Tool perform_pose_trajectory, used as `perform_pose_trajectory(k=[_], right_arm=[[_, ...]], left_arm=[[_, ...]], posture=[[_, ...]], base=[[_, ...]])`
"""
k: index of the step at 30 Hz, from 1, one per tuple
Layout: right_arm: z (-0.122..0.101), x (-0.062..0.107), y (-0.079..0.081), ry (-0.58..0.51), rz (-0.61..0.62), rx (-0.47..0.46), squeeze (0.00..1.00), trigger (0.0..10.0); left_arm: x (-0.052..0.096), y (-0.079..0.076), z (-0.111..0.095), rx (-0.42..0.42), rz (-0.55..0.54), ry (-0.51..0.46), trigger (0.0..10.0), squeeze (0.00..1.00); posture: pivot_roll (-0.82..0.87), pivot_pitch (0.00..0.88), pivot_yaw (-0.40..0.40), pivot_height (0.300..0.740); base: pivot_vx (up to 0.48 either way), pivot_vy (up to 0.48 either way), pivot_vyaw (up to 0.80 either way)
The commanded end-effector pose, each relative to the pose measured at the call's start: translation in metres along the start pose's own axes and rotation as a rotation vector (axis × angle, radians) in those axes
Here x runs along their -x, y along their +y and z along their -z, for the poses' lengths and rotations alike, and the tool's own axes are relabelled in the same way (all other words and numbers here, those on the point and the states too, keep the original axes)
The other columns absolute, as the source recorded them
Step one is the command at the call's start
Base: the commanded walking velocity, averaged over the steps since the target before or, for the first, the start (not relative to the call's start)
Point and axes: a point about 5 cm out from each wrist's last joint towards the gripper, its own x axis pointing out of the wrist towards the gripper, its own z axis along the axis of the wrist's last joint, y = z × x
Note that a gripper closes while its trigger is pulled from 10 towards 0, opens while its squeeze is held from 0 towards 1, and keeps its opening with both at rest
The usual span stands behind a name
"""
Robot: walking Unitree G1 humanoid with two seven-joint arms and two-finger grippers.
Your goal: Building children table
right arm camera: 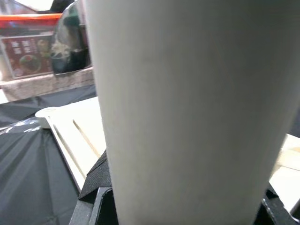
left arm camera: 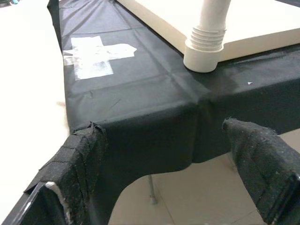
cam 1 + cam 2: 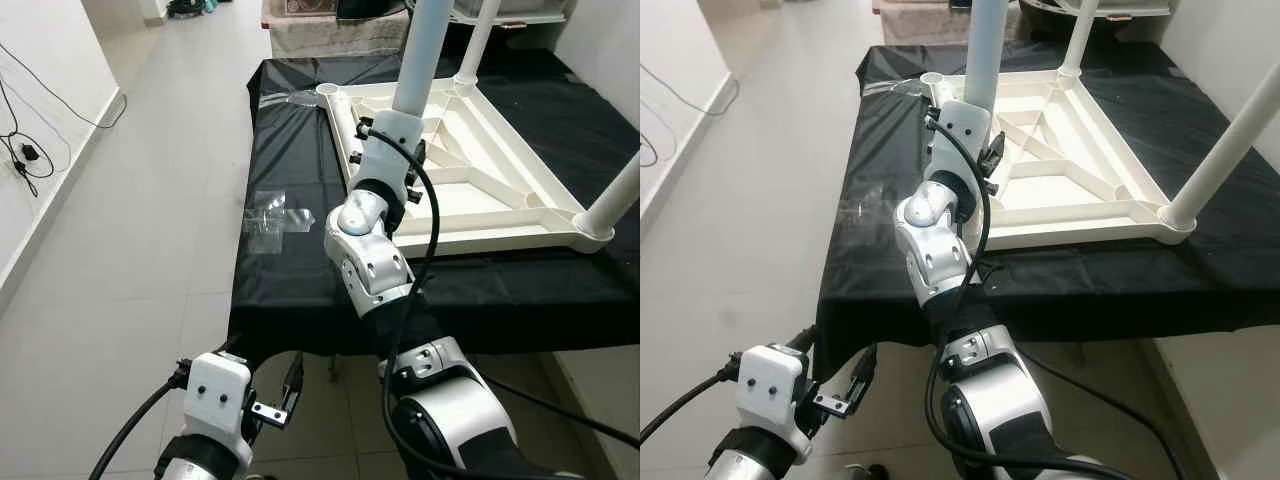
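Head view: tabletop [image 3: 470, 190] lies upside down on the black cloth [image 3: 290, 270]. Two legs look fitted, and the corner socket [image 3: 327, 90] beyond the right claw [image 3: 392, 128] is still empty. That claw is clamped round a leg [image 3: 423, 50].

Right wrist: the leg sits right between the fingers.

Left wrist: left claw [image 2: 164, 178] hangs released, just off the cloth edge.

The upturned children's table top [image 3: 500, 190] looks like smooth, cream, matt plastic, as do its round white legs [image 3: 425, 50]. A black woven cloth [image 3: 290, 270] covers the counter, creased, with glossy clear tape [image 3: 268, 215] stuck on. The floor [image 3: 150, 220] is pale, faintly shiny tile. The arms' shells are glossy silver.
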Motion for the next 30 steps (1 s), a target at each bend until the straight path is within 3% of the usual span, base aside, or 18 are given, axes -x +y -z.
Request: perform_pose_trajectory(k=[1, 4, 6, 10, 14, 30], right_arm=[[0.056, 0.02, -0.005, 0.262, 0.064, 0.046, 0.0, 10.0], [0.053, 0.021, -0.003, 0.26, 0.089, 0.03, 0.0, 10.0], [0.052, 0.022, -0.001, 0.263, 0.115, 0.02, 0.0, 10.0], [0.051, 0.021, -0.001, 0.265, 0.146, 0.017, 0.0, 10.0], [0.049, 0.016, -0.003, 0.265, 0.187, 0.014, 0.0, 10.0], [0.045, 0.02, 0.011, 0.272, 0.1, 0.017, 0.0, 10.0]], left_arm=[[0.002, 0.0, 0.003, -0.002, 0.002, 0.017, 10.0, 0.0], [0.002, -0.005, 0.001, 0.014, 0.057, 0.012, 10.0, 0.0], [0.004, -0.015, 0.0, 0.038, 0.154, 0.009, 10.0, 0.0], [0.005, -0.02, 0.001, 0.028, 0.198, 0.016, 10.0, 0.0], [0.005, -0.021, 0.004, 0.016, 0.199, 0.028, 10.0, 0.0], [0.005, -0.019, 0.006, 0.013, 0.186, 0.035, 10.0, 0.0]], posture=[[0.15, 0.173, -0.006, 0.74], [0.15, 0.173, -0.004, 0.74], [0.16, 0.172, -0.002, 0.74], [0.16, 0.172, 0.004, 0.74], [0.16, 0.172, 0.007, 0.74], [0.16, 0.174, 0.007, 0.74]], base=[[0.0, 0.0, 0.0], [0.0, 0.0, 0.0], [0.0, 0.0, 0.0], [0.0, 0.0, 0.0], [0.0, 0.0, 0.0], [0.0, 0.0, 0.0]])
